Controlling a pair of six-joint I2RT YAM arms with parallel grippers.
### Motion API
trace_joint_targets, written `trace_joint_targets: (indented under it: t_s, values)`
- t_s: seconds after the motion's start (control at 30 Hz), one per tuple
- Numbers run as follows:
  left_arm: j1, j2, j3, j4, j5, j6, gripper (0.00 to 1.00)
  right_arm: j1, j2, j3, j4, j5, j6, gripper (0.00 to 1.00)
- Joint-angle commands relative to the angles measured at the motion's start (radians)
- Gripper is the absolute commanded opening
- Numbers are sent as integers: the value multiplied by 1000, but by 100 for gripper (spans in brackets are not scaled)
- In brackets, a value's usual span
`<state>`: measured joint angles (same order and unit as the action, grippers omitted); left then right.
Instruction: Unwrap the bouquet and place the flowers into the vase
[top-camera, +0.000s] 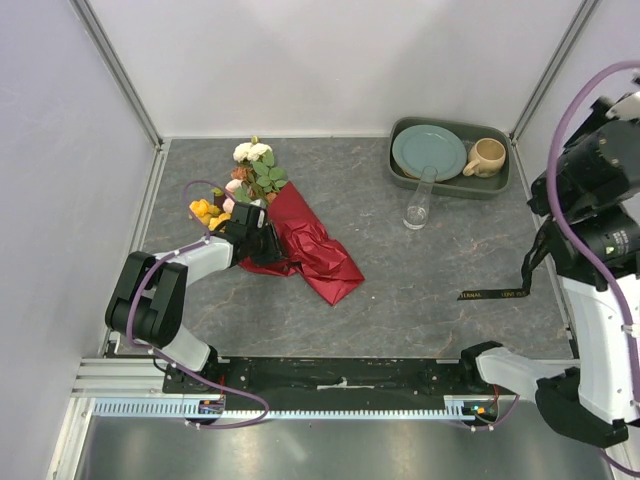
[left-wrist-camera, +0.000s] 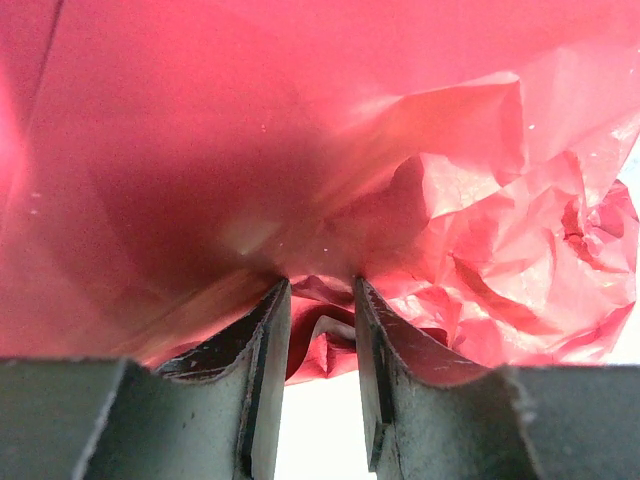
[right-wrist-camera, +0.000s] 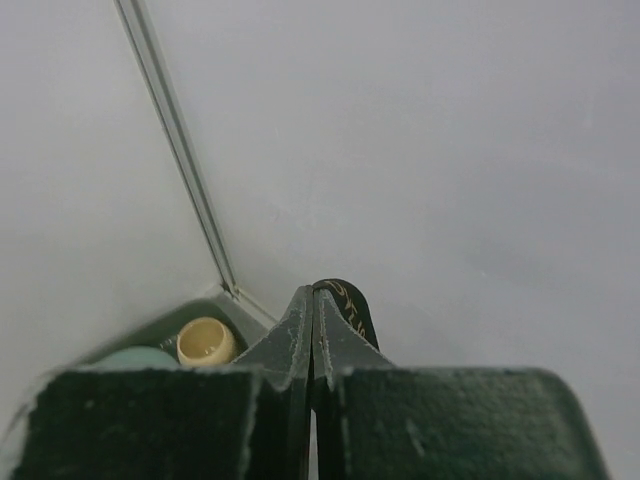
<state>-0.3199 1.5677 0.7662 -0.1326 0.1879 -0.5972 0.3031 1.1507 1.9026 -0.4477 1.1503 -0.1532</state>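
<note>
The bouquet (top-camera: 262, 200) lies on the left of the table, its flowers (top-camera: 255, 170) pointing to the back and its dark red wrapping paper (top-camera: 318, 258) spread loose toward the front right. My left gripper (top-camera: 260, 238) is clamped on the bouquet where paper meets stems. Crumpled red paper (left-wrist-camera: 470, 240) fills the left wrist view and is bunched between the fingertips of the left gripper (left-wrist-camera: 320, 282). My right gripper (right-wrist-camera: 314, 292) is shut on the black gold-lettered ribbon (right-wrist-camera: 350, 305), raised at the right. The ribbon's tail (top-camera: 495, 294) trails on the table. The clear glass vase (top-camera: 419, 200) stands back right of centre.
A green tray (top-camera: 450, 188) at the back right holds a teal plate (top-camera: 428, 151) and a beige mug (top-camera: 487, 156), just behind the vase. White walls with metal posts enclose the table on three sides. The mug (right-wrist-camera: 205, 341) also shows in the right wrist view.
</note>
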Motion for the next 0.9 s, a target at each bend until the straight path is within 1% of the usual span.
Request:
trace_joint_targets:
  t_s: [0.0, 0.07, 0.1, 0.13, 0.17, 0.2, 0.23, 0.27, 0.3, 0.33, 0.4, 0.43, 0.57, 0.67, 0.77, 0.83, 0.87]
  values:
    - [5, -31, 18, -1, 16, 0, 40, -15, -71, -248, -5, -3, 144, 0]
    - [5, -34, 15, 4, 21, -4, 40, -50, -100, -345, 3, -33, 231, 0]
    - [4, -34, 16, 4, 28, -3, 40, -68, -104, -426, 0, -75, 263, 0]
    - [5, -35, 16, 4, 31, -3, 40, -117, -115, -465, -6, -104, 308, 0]
    - [4, -40, 19, 2, 35, -4, 40, -151, -120, -500, -25, -147, 345, 0]
    - [4, -43, 21, 1, 39, -7, 40, -191, -123, -555, -35, -237, 438, 0]
    - [5, -44, 24, -1, 44, -7, 40, -285, -121, -582, -49, -303, 476, 0]
    - [4, -55, 24, -4, 48, -9, 41, -348, -117, -626, -71, -364, 553, 0]
    - [4, -57, 27, -7, 53, -9, 41, -402, -109, -648, -80, -476, 588, 0]
    - [4, -63, 31, -9, 56, -10, 41, -503, -91, -669, -89, -518, 622, 0]
    - [4, -73, 36, -13, 71, -13, 41, -577, -74, -736, -105, -552, 699, 0]
    - [4, -77, 39, -16, 76, -13, 43, -622, -60, -758, -111, -551, 766, 0]
    - [5, -100, 47, -25, 94, -16, 45, -688, -52, -833, -132, -537, 872, 0]
    - [4, -123, 48, -29, 105, -18, 47, -734, -51, -893, -128, -572, 941, 0]
    - [4, -147, 48, -32, 120, -18, 50, -746, -54, -977, -96, -621, 978, 0]
    - [4, -175, 47, -38, 131, -18, 52, -746, -60, -1017, -86, -627, 992, 0]
    - [4, -188, 48, -41, 133, -18, 52, -746, -62, -1051, -74, -630, 1000, 8]
